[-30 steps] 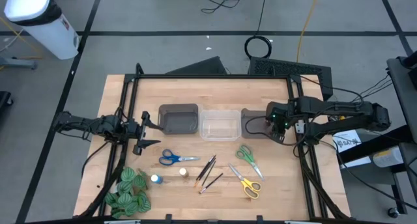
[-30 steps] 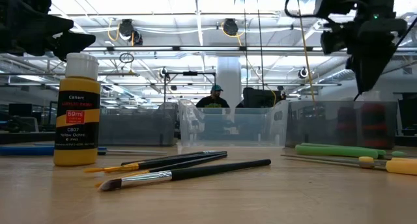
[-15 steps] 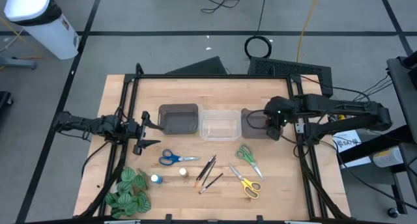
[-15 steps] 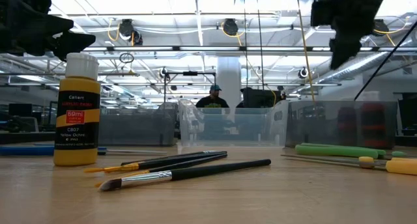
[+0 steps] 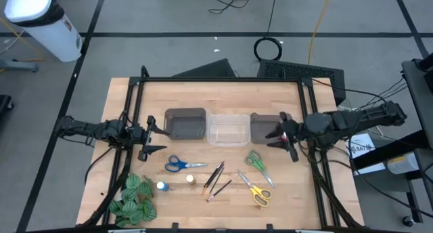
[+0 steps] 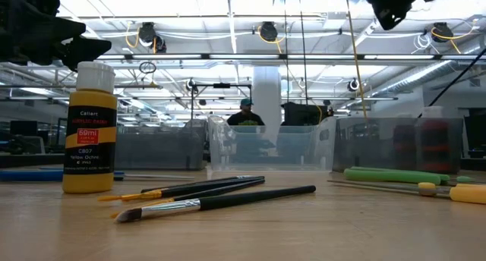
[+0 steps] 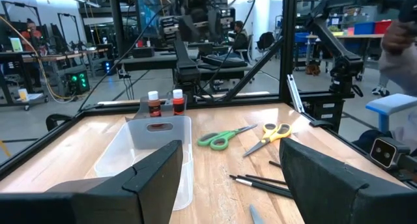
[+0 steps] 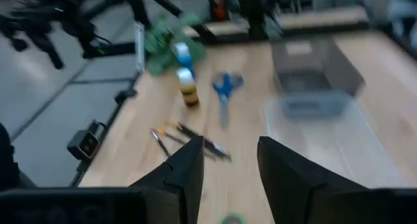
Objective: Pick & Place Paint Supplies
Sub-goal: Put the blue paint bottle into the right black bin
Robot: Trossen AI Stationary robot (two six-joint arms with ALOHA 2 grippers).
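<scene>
Blue scissors [image 5: 179,164], green scissors [image 5: 257,163] and yellow scissors [image 5: 256,192] lie flat on the table. Thin dark brushes [image 5: 216,179] lie between them. A white-capped ochre bottle [image 6: 89,130] and a blue-capped bottle [image 5: 162,186] stand near the leafy bunch [image 5: 132,199]. Two bottles, one red-brown and one orange, stand in the right grey bin [image 5: 262,128]. My right gripper [image 5: 279,134] hovers open and level at that bin's right end, above the table. My left gripper [image 5: 153,135] waits open left of the left grey bin [image 5: 185,124].
A clear bin [image 5: 228,129] sits between the two grey bins along the table's middle. A black frame [image 5: 223,79] borders the table's far and side edges. Bare wood lies beyond the bins and at the near right corner. A person [image 6: 247,115] sits in the room behind.
My right gripper has risen from over the right grey bin and moved slightly left and toward the table's near edge, tipping from pointing down to level. In the low view it has climbed to the top edge. Nothing on the table has moved.
</scene>
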